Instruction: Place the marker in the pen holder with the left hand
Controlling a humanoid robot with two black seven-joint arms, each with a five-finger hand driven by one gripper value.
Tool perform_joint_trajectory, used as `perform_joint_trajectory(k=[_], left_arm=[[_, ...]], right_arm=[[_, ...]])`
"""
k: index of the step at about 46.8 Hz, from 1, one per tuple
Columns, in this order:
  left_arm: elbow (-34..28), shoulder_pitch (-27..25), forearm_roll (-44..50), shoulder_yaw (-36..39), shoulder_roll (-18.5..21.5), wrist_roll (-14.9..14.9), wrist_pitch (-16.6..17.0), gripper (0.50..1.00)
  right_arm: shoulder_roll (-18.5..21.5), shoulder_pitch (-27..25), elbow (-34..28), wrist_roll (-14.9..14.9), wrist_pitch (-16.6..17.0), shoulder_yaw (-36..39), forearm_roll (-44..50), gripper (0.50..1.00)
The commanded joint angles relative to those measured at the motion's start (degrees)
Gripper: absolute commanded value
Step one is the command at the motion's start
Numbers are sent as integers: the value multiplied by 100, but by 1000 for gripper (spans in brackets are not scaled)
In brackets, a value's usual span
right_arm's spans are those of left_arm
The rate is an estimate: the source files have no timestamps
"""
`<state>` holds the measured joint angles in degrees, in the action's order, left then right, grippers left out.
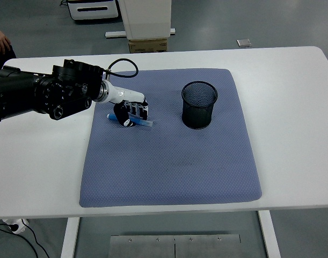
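A blue marker point(141, 122) lies across the upper left part of the blue-grey mat point(169, 161). My left hand point(130, 113) reaches in from the left and its fingers are curled around the marker, low on the mat. The black mesh pen holder point(198, 105) stands upright on the mat's upper right, about a hand's width to the right of the marker. The right arm is out of view.
The mat lies on a white table point(292, 97). A person's hand point(0, 40) shows at the far left beyond the table. A cardboard box point(147, 44) and a white stand sit on the floor behind the table.
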<state>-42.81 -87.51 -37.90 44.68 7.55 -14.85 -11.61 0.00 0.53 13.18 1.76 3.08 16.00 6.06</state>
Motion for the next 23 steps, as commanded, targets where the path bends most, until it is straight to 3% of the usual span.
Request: perform_joint_trajectory(k=[1, 23], left_arm=[[1, -29, -7, -3, 1, 0, 0, 616], [-8, -82, -7, 5, -8, 0, 132, 616]], right_arm=[[0, 0, 0, 0, 0, 0, 0, 1000], [0, 0, 0, 0, 0, 0, 0, 1000]])
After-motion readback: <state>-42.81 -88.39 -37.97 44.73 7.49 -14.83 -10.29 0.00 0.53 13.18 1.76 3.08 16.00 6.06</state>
